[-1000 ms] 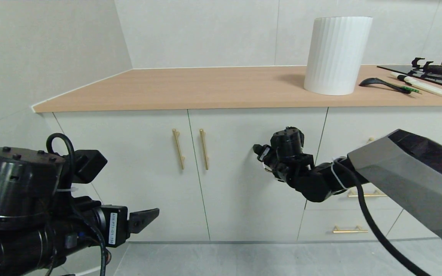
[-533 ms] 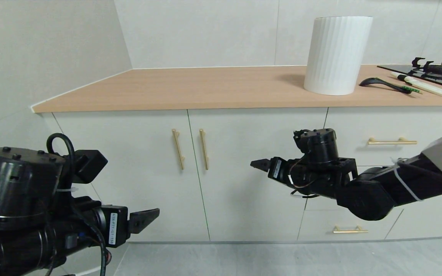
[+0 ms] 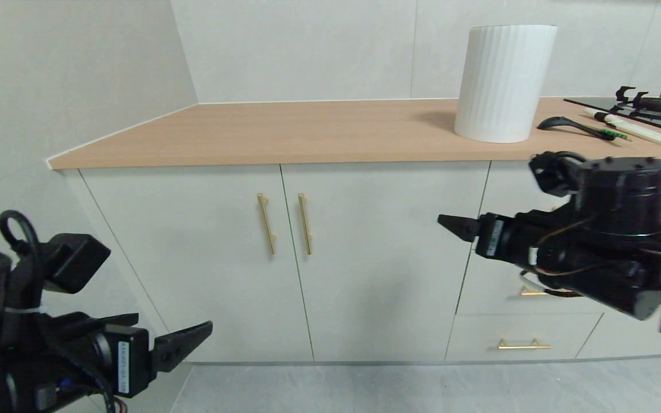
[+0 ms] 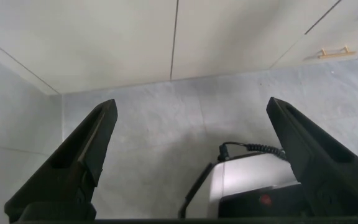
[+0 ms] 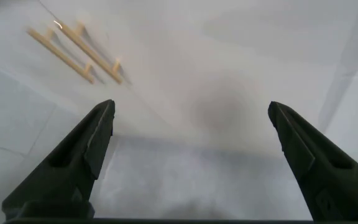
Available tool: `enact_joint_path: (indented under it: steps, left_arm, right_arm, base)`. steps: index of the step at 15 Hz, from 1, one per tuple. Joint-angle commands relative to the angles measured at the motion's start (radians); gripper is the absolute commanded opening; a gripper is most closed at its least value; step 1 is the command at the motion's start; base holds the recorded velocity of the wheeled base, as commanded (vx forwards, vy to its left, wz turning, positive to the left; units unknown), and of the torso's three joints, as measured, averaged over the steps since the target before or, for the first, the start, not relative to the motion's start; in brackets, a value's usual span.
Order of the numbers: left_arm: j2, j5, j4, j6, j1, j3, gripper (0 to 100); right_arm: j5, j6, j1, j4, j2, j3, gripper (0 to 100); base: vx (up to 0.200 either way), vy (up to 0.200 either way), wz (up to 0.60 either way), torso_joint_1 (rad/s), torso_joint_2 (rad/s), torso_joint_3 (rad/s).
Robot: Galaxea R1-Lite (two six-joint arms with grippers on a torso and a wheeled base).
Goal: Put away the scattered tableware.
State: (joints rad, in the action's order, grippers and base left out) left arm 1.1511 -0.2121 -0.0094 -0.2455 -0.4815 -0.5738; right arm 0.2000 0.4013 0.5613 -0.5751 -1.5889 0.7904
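On the wooden countertop (image 3: 284,132) stands a tall white ribbed container (image 3: 505,83). Just right of it lie a black ladle (image 3: 571,125) and a white-handled knife (image 3: 634,129). My right gripper (image 3: 457,226) hangs below the counter's edge in front of the cabinet, well under the container, and it is open (image 5: 191,155) and holds nothing. My left gripper (image 3: 178,338) is low at the left near the floor, also open (image 4: 191,155), with nothing between its fingers (image 4: 73,168).
A gas hob (image 3: 657,106) sits at the counter's far right. White cabinet doors with gold handles (image 3: 284,223) (image 5: 73,46) fill the front, with a drawer handle (image 3: 524,344) (image 4: 334,53) lower right. A wall closes the left side. Grey floor (image 3: 365,390) lies below.
My right arm has swung and drawn back to the right, its gripper now pointing left from farther right. My left arm has shifted slightly to the left.
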Motion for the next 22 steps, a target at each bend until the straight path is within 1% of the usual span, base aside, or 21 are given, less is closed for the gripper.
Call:
enact_joint_path:
  steps: [1, 3, 4, 5, 7, 8, 9, 10, 11, 12, 14, 16, 17, 18, 19, 20, 21, 22]
  left_arm:
    - [-0.175, -0.001, -0.011, 0.034, 0.014, 0.072, 100]
    - [-0.340, -0.001, -0.008, 0.078, 0.063, 0.104, 100]
    - [-0.435, 0.000, -0.009, 0.109, 0.096, 0.132, 100]
    - [-0.524, 0.000, -0.004, 0.157, 0.126, 0.147, 100]
    - [-0.668, 0.002, -0.001, 0.238, 0.181, 0.175, 100]
    - [-0.766, 0.005, 0.006, 0.290, 0.202, 0.192, 100]
    - [-0.812, 0.005, 0.017, 0.307, 0.219, 0.198, 100]
    - [-0.870, 0.007, 0.039, 0.311, 0.254, 0.203, 100]
    - [-0.919, 0.008, 0.066, 0.313, 0.271, 0.204, 100]
    - [-0.961, 0.016, 0.095, 0.313, 0.282, 0.204, 100]
    - [-1.056, 0.039, 0.152, 0.313, 0.330, 0.206, 100]
    - [-1.056, 0.019, 0.155, 0.305, 0.359, 0.206, 100]
    - [-1.056, -0.010, 0.155, 0.307, 0.376, 0.203, 100]
    - [-1.062, -0.010, 0.155, 0.310, 0.406, 0.200, 100]
    - [-1.100, 0.008, 0.161, 0.330, 0.454, 0.201, 100]
    - [-1.151, 0.046, 0.172, 0.361, 0.477, 0.216, 100]
    - [-1.151, 0.054, 0.173, 0.362, 0.480, 0.224, 100]
    - [-1.151, 0.059, 0.175, 0.359, 0.480, 0.249, 100]
  right_arm:
    - [0.096, -0.133, -0.046, 0.000, 0.371, -0.204, 100]
    - [0.105, -0.231, -0.090, 0.012, 0.616, -0.296, 100]
    - [0.105, -0.279, -0.115, 0.029, 0.730, -0.327, 100]
    - [0.105, -0.329, -0.153, 0.054, 0.825, -0.344, 100]
    - [0.098, -0.406, -0.267, 0.132, 0.981, -0.362, 100]
    - [0.087, -0.420, -0.317, 0.189, 1.086, -0.359, 100]
    - [0.088, -0.430, -0.342, 0.215, 1.149, -0.358, 100]
    - [0.088, -0.464, -0.382, 0.253, 1.236, -0.359, 100]
    - [0.087, -0.489, -0.405, 0.304, 1.305, -0.361, 100]
    - [0.085, -0.515, -0.417, 0.359, 1.370, -0.358, 100]
    - [0.093, -0.575, -0.423, 0.462, 1.492, -0.364, 100]
    - [0.102, -0.570, -0.448, 0.446, 1.488, -0.362, 100]
    - [0.113, -0.567, -0.494, 0.429, 1.495, -0.366, 100]
    - [0.104, -0.567, -0.531, 0.437, 1.521, -0.370, 100]
    - [0.098, -0.567, -0.564, 0.460, 1.560, -0.387, 100]
    - [0.099, -0.567, -0.569, 0.480, 1.586, -0.401, 100]
    - [0.101, -0.564, -0.569, 0.480, 1.587, -0.412, 100]
    - [0.093, -0.521, -0.569, 0.480, 1.587, -0.484, 100]
  base:
    - [0.000, 0.000, 0.00, 0.000, 0.00, 0.000]
    - [0.000, 0.000, 0.00, 0.000, 0.00, 0.000]
    - [0.000, 0.000, 0.00, 0.000, 0.00, 0.000]
    - [0.000, 0.000, 0.00, 0.000, 0.00, 0.000]
    - [0.000, 0.000, 0.00, 0.000, 0.00, 0.000]
    - [0.000, 0.000, 0.00, 0.000, 0.00, 0.000]
    - [0.000, 0.000, 0.00, 0.000, 0.00, 0.000]
    - [0.000, 0.000, 0.00, 0.000, 0.00, 0.000]
    - [0.000, 0.000, 0.00, 0.000, 0.00, 0.000]
    - [0.000, 0.000, 0.00, 0.000, 0.00, 0.000]
    - [0.000, 0.000, 0.00, 0.000, 0.00, 0.000]
    - [0.000, 0.000, 0.00, 0.000, 0.00, 0.000]
    - [0.000, 0.000, 0.00, 0.000, 0.00, 0.000]
    - [0.000, 0.000, 0.00, 0.000, 0.00, 0.000]
    - [0.000, 0.000, 0.00, 0.000, 0.00, 0.000]
    - [0.000, 0.000, 0.00, 0.000, 0.00, 0.000]
    - [0.000, 0.000, 0.00, 0.000, 0.00, 0.000]
    - [0.000, 0.000, 0.00, 0.000, 0.00, 0.000]
